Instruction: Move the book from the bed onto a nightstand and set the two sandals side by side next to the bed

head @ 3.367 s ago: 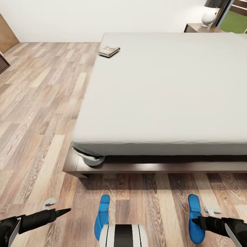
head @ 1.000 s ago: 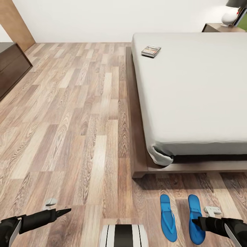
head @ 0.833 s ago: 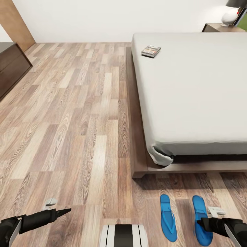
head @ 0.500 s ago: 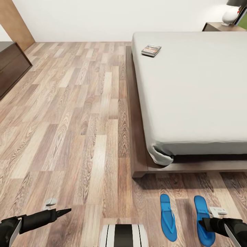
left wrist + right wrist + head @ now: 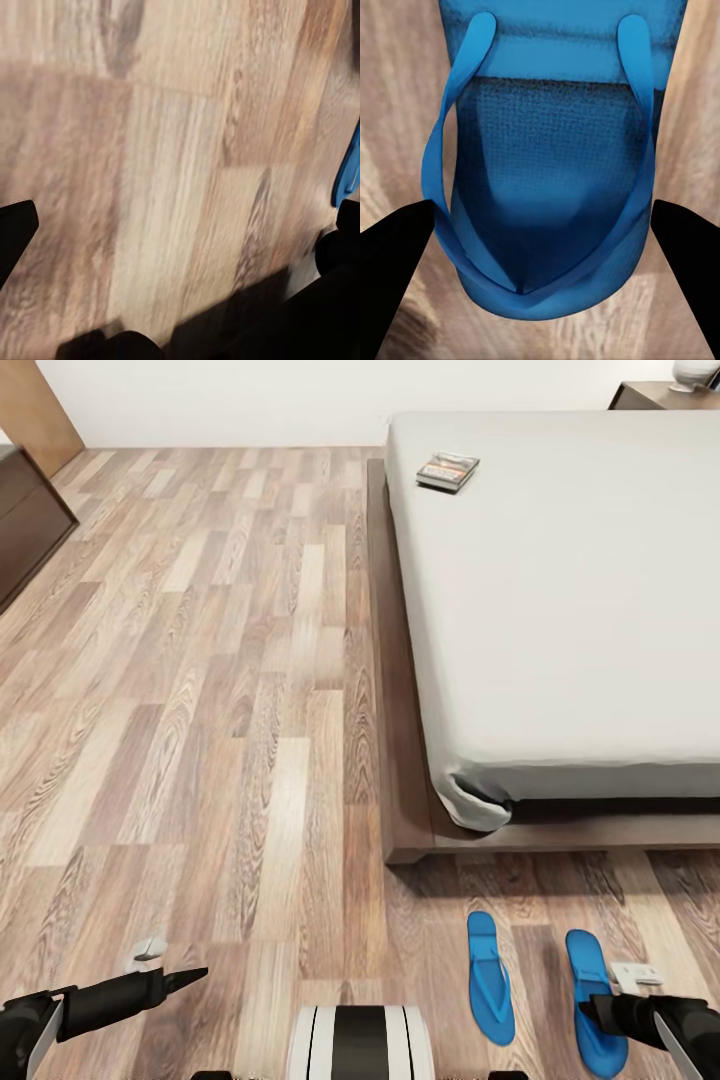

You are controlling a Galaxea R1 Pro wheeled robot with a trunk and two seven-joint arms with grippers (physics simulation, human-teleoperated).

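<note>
Since half a second ago the head view has been tilted downward, so the bed [image 5: 560, 590] and book [image 5: 448, 470] are seen higher in the picture. The book is laid near the mattress corner. One sandal is set on the wood-plank floor [image 5: 200, 710] by the bed's foot. The right gripper [image 5: 540, 225] holds the other sandal, its jaws cut off at the edges. The left gripper [image 5: 185, 978] is held over the floor; whether it is apart cannot be told. A nightstand [image 5: 660, 395] is cropped at the top.
</note>
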